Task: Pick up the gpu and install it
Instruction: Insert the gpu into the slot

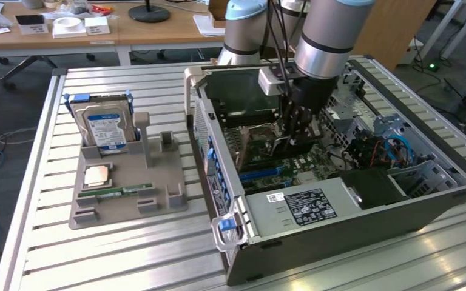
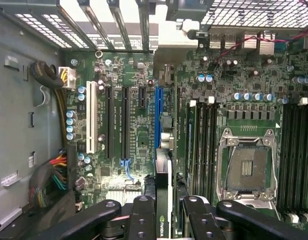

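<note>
THING: the thin, flat, black gpu card (image 2: 163, 185) is held edge-on inside the open grey metal computer case (image 1: 338, 233), in line with the long blue slot (image 2: 157, 115) | HAND: the black two-fingered gripper (image 2: 168, 215) is clamped on the gpu | HANDLING: judged light, stiff, fragile; best gripped across its flat faces, contacts left untouched.

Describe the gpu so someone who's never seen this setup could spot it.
Start at the open computer case on the slatted table, where the arm reaches in. The gpu is the thin card held edge-on in the gripper above the long blue slot; the hard drive stands outside on the grey holder.
</note>
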